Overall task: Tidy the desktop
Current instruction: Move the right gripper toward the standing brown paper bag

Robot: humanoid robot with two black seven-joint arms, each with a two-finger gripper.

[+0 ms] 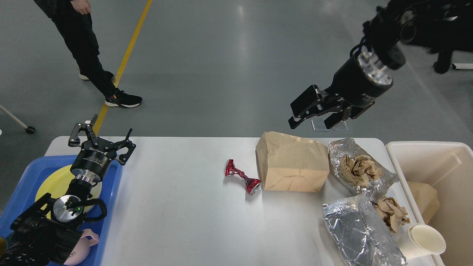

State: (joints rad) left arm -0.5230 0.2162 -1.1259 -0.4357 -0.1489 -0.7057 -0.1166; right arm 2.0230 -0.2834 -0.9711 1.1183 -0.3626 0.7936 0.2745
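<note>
The white desktop holds a crushed red can, a brown paper bag, two foil wrappers with crumpled brown paper, and a paper cup at its right edge. My right gripper is open and empty, up in the air above the bag's far edge. My left gripper is open and empty over the far edge of the blue tray.
The blue tray holds a yellow plate and a pink item. A cream bin stands right of the desk with a brown bag inside. A person stands on the floor at the far left.
</note>
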